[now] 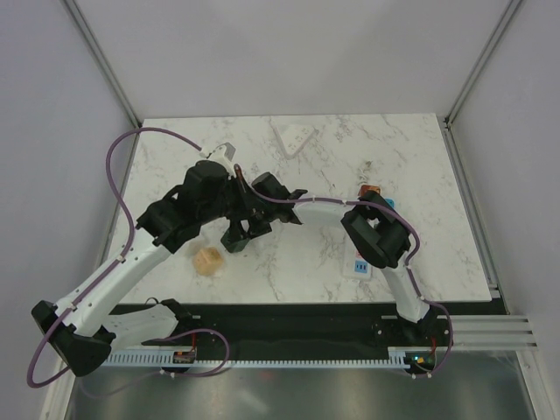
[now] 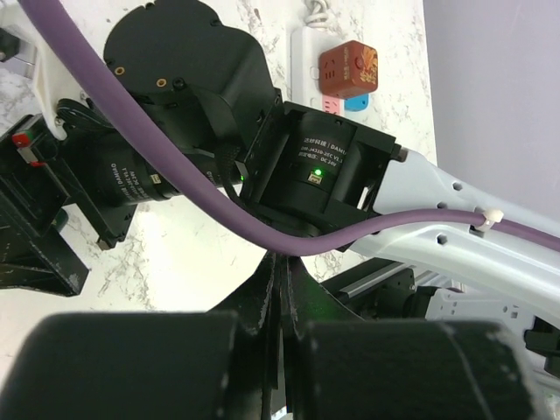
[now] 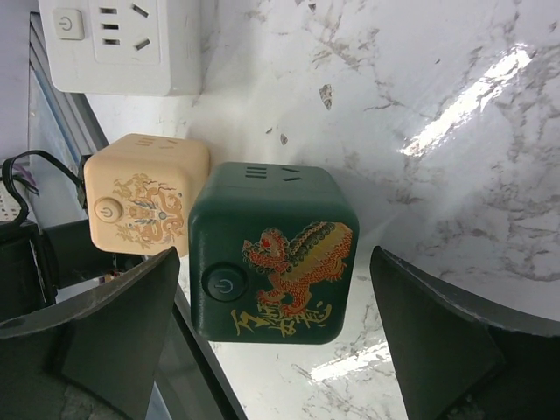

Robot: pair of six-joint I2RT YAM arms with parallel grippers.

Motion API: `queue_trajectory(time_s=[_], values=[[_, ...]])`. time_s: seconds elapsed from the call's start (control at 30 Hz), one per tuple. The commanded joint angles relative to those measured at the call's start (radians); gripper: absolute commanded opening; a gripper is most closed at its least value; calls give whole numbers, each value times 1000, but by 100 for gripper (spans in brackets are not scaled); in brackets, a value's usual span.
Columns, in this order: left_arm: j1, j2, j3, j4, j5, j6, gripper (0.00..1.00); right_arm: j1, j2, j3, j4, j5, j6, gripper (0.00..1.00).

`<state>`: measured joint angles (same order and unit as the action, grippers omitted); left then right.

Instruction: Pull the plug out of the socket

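Note:
In the right wrist view a dark green cube socket (image 3: pixel 280 219) with a dragon print and a power button stands on the marble. A beige cube (image 3: pixel 144 206) stands near its left side. My right gripper (image 3: pixel 276 262) is open, with a finger (image 3: pixel 114 324) on each side of the green cube and not touching it. In the top view it (image 1: pixel 238 232) hangs over that spot and hides part of the green cube. My left gripper (image 2: pixel 282 262) is shut and empty, close to the right arm's wrist (image 1: pixel 258 210).
A red cube (image 2: pixel 348 70) with pink and blue plugs beside it sits on a white power strip (image 2: pixel 302 52), at the right of the table (image 1: pixel 368 190). A white wall socket (image 3: pixel 122 44) lies near the beige cube (image 1: pixel 208 261). Another white strip (image 1: pixel 293 137) lies at the back, and the front end of the red cube's strip at the front right.

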<state>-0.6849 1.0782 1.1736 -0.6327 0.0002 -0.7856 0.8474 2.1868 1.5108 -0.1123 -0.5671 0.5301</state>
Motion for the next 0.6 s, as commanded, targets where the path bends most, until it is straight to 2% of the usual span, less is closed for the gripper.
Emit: queue_trajectory(time_s=[0.0,0.2,0.4,0.5,0.57], values=[[4,-17,63,-12,-71,49,2,5,-27,26,-24,33,-35,98],[8,-43,77,-39,-126,59,2,-47,-136,-15,-73,78,-36,98],[21,-1,72,-30,-105,57,2,-171,-347,-135,-196,148,-77,98],[21,32,57,10,-91,51,2,-223,-427,-187,-297,284,-123,98],[21,58,34,42,-60,46,2,-257,-504,-208,-375,435,-136,98]])
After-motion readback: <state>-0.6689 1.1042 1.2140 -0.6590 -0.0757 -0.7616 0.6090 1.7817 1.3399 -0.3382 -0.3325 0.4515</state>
